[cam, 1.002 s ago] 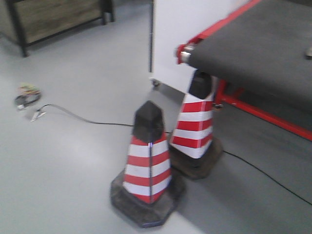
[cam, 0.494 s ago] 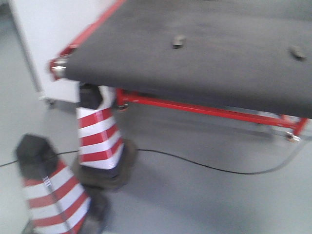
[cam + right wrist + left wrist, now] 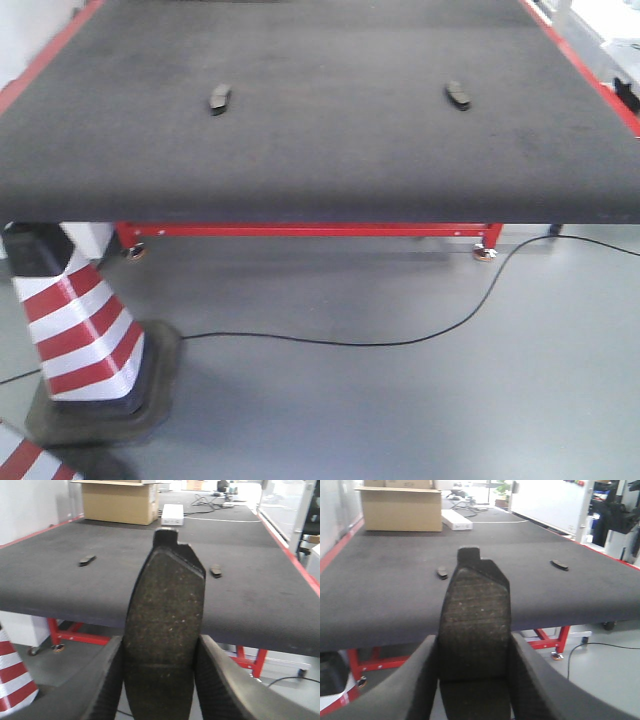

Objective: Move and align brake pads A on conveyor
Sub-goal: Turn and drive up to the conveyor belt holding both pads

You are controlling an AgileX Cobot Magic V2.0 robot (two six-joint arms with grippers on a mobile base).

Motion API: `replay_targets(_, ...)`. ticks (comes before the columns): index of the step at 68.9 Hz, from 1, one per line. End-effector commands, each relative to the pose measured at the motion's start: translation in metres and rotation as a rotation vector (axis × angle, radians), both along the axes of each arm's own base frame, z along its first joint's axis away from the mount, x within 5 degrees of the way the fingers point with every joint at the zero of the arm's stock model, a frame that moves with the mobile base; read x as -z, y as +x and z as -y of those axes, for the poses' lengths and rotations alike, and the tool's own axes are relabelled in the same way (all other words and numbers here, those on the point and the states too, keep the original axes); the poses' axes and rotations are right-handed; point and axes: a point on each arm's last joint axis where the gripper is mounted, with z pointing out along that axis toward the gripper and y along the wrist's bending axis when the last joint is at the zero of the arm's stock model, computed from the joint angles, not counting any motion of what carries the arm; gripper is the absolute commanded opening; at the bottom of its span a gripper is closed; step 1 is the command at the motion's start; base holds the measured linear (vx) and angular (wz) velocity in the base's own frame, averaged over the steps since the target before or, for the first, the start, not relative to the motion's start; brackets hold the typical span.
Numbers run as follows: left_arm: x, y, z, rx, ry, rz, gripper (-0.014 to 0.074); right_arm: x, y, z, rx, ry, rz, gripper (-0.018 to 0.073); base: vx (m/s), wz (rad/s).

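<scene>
The conveyor point(image 3: 330, 150) is a wide dark charcoal belt with red side edges. Two brake pads lie flat on it, one at the left point(image 3: 219, 97) and one at the right point(image 3: 457, 95). Both show small in the wrist views too, as pad point(image 3: 441, 573) and pad point(image 3: 559, 565), and as pad point(image 3: 87, 560) and pad point(image 3: 215, 571). My left gripper point(image 3: 474, 672) is shut on a brake pad point(image 3: 475, 620) held upright. My right gripper point(image 3: 160, 680) is shut on another brake pad point(image 3: 165, 620), also upright. Both grippers hang before the conveyor's near edge.
A red-and-white striped cone point(image 3: 75, 330) stands on the grey floor at the left under the belt's corner. A black cable point(image 3: 380, 343) runs across the floor. A cardboard box point(image 3: 401, 509) and a white box point(image 3: 456, 520) sit at the belt's far end.
The front view has swung right, from the cones and the conveyor's corner to facing the belt squarely. Two pads on the belt have come into view.
</scene>
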Motion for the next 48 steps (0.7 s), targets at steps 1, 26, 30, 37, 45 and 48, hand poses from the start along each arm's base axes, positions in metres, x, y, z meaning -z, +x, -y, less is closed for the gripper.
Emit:
replay_targets(1, -0.0173, -0.0005, 0.0014, 0.018, -0.028, 0.102, -0.0006, -0.0177, 0.0002, 0.0008, 0.010, 0.009, 0.118, -0.0006, 0.15, -0.26)
replay_targets(26, -0.0173, -0.0005, 0.0014, 0.018, -0.028, 0.102, -0.0006, -0.0177, 0.0002, 0.0008, 0.010, 0.009, 0.118, -0.0006, 0.23, -0.13)
replay_targets(30, -0.0173, -0.0005, 0.0014, 0.018, -0.028, 0.102, -0.0006, -0.0177, 0.0002, 0.0008, 0.010, 0.009, 0.118, -0.0006, 0.34, 0.02)
replay_targets(37, -0.0173, -0.0005, 0.0014, 0.018, -0.029, 0.102, -0.0006, -0.0177, 0.0002, 0.0008, 0.010, 0.009, 0.118, -0.0006, 0.38, 0.03)
replay_targets(45, -0.0173, -0.0005, 0.0014, 0.018, -0.029, 0.102, -0.0006, -0.0177, 0.0002, 0.0008, 0.010, 0.009, 0.118, -0.0006, 0.42, 0.02)
replay_targets(48, -0.0173, -0.0005, 0.0014, 0.018, -0.029, 0.102, -0.0006, -0.0177, 0.0002, 0.0008, 0.010, 0.009, 0.118, -0.0006, 0.44, 0.03)
